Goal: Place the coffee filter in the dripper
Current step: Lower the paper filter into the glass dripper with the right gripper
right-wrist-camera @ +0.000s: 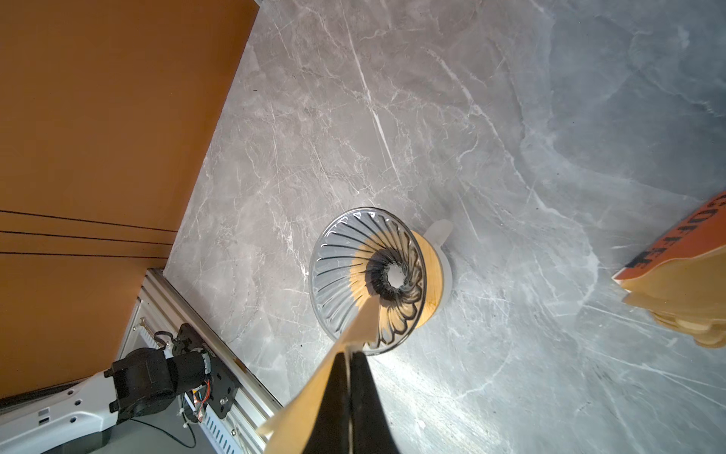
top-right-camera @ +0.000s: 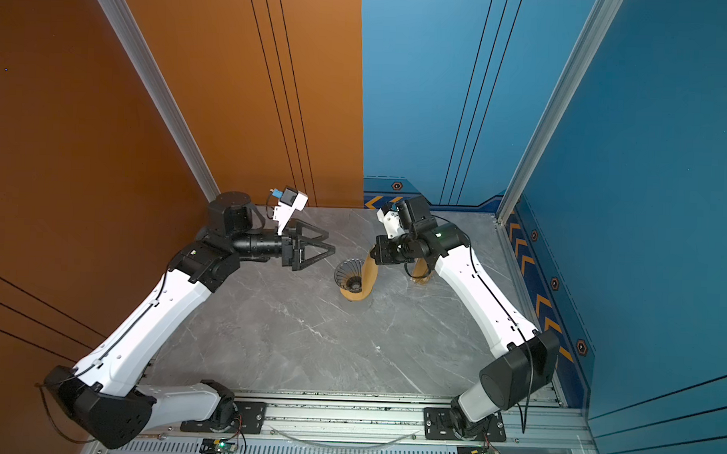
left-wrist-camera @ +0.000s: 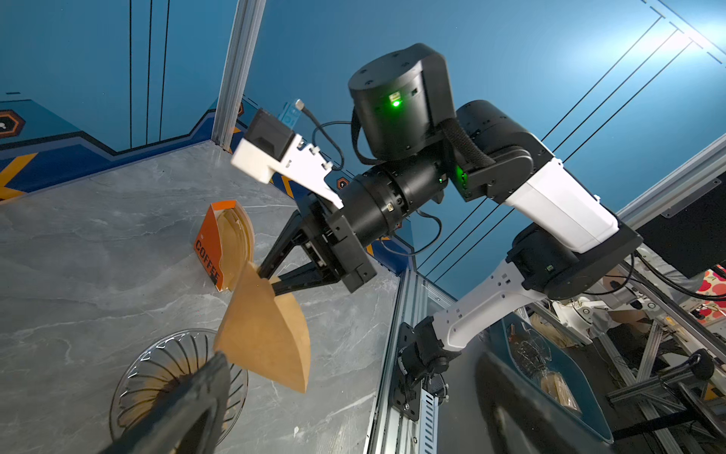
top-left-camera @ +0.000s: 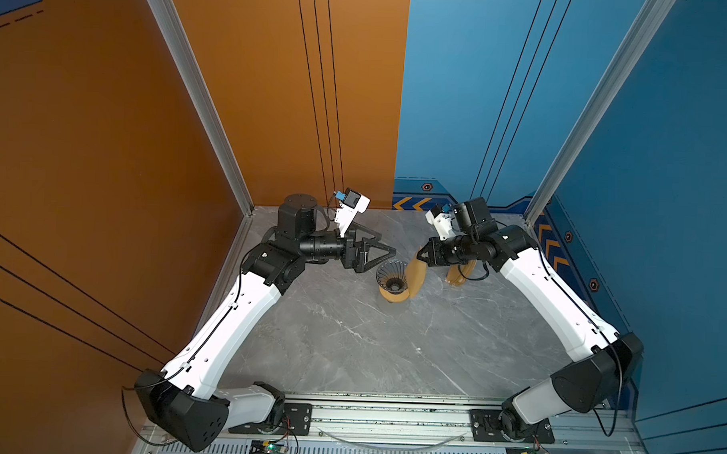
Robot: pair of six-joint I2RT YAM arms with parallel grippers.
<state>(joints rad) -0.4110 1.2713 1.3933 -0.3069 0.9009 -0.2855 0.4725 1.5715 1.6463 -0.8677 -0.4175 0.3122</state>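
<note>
My right gripper pinches the coffee filter at three o'clock of the dripper — hung ready to lower in — left gripper splayed, empty.

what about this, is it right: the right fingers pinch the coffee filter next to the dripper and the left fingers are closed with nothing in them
Not quite. The left fingers are spread wide open, not closed, as both top views show; they hold nothing. The rest holds: the right fingers pinch the coffee filter next to the dripper.
</note>
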